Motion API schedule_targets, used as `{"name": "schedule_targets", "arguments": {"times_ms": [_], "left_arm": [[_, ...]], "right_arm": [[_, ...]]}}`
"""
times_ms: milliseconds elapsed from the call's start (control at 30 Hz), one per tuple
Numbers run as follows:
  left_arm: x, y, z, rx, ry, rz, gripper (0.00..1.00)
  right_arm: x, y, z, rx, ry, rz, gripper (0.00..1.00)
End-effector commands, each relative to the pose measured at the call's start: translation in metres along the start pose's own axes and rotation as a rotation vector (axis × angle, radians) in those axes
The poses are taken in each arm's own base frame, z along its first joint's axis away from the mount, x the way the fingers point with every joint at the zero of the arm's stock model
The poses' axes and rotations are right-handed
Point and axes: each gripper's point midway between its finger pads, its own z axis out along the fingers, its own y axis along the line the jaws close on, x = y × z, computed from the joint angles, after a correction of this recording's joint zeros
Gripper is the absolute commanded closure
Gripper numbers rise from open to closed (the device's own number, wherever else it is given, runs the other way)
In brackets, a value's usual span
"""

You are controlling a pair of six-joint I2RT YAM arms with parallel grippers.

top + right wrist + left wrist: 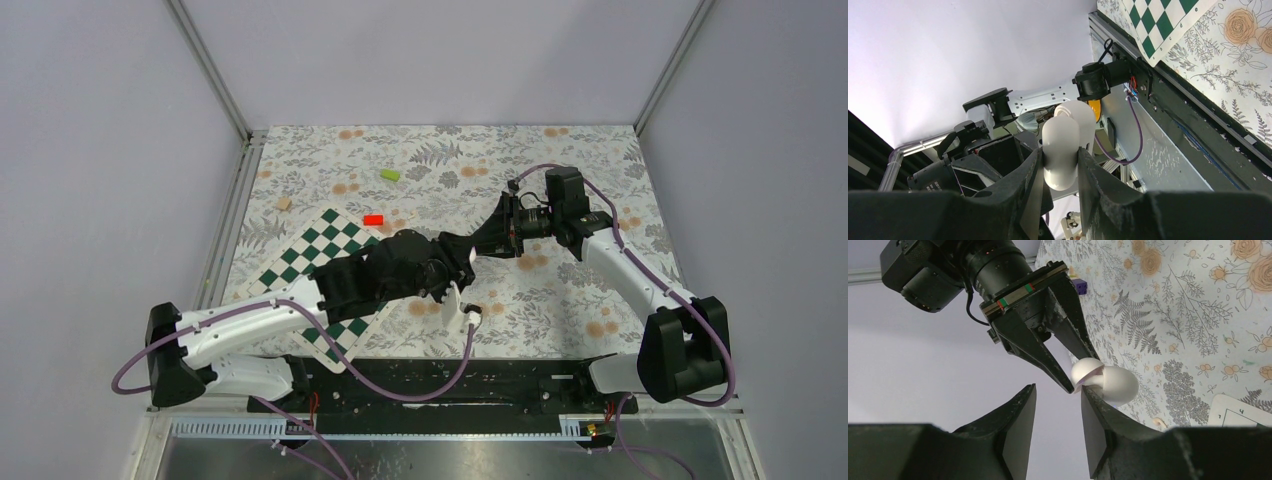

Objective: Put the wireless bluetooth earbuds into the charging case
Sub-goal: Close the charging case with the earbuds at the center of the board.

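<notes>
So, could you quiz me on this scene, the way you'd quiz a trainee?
1. True or false: the charging case lies on the chessboard.
2. Which one grips the case? A the left end effector, B the right end effector, C neither.
3. Fill in: the small block beside the chessboard's far corner is ___.
Key: 1 false, 2 B, 3 red.

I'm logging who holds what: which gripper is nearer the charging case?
Right. The right gripper is clamped on the charging case; the left gripper stands open just beside it, holding nothing.
</notes>
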Motion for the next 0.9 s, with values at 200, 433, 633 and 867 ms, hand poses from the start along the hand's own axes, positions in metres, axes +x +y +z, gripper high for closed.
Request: {"name": "schedule_targets", "arguments": {"times_ms": [200, 433, 633, 867], "left_arm": [[0.0, 0.023, -0.014, -0.108, 0.013, -0.016, 0.61], [0.001, 0.032, -0.022, -0.164, 0.012, -0.063, 0.61], [-0.007, 0.063, -0.05, -0.307, -0.05, -0.221, 0.57], [-0.016, 0.084, -0.081, -0.411, -0.19, -0.535, 0.46]], "right_arm": [[0.007, 0.007, -0.003, -0.025, 0.03, -0.026, 1.0], [0.006, 0.005, -0.002, -0.022, 0.028, -0.027, 1.0], [0.005, 0.0, -0.001, -0.012, 0.02, -0.025, 1.0], [-0.009, -0.02, 0.006, 0.021, -0.021, -0.082, 1.0]]}}
